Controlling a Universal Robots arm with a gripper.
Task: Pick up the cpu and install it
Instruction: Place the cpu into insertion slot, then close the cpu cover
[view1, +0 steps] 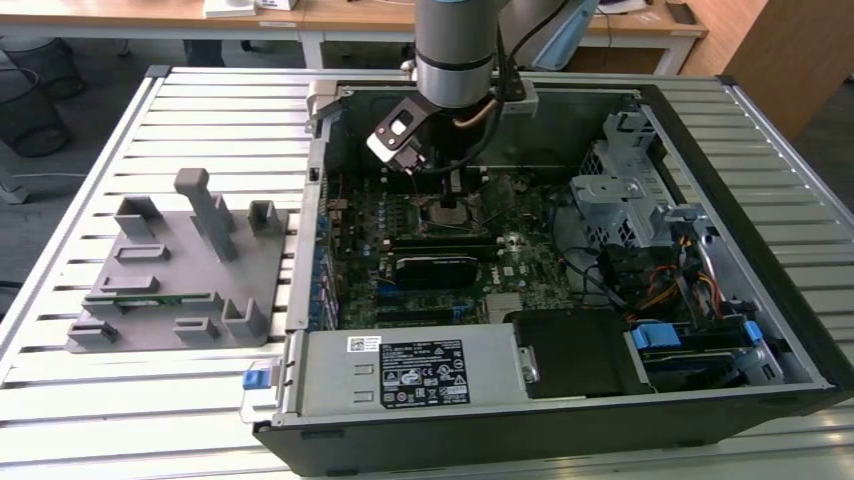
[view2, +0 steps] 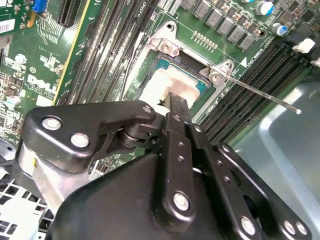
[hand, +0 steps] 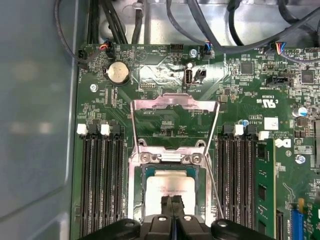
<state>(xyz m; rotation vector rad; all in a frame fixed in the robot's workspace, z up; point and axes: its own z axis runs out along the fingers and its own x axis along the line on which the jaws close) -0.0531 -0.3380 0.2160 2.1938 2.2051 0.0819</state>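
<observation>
Shiny metal cpu (hand: 168, 184), matt black gripper (hand: 171, 201)

The cpu (hand: 169, 186) has a silver-grey top; the board (hand: 250, 95) is green with black slots (hand: 100, 185). The gripper (hand: 172, 204) is black. In the exterior view, at nine o'clock from the case (view1: 534, 440), the holder block (view1: 174, 270) is grey.

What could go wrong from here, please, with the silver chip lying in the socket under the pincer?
The shut black pincer is right over the flat square silver-topped cpu in its socket; an off-centre push might tilt it and harm the contacts beneath. The hinged metal load plate stands open and the thin wire lever is unlatched, so the unclamped cpu could shift if the pincer drags it.
</observation>
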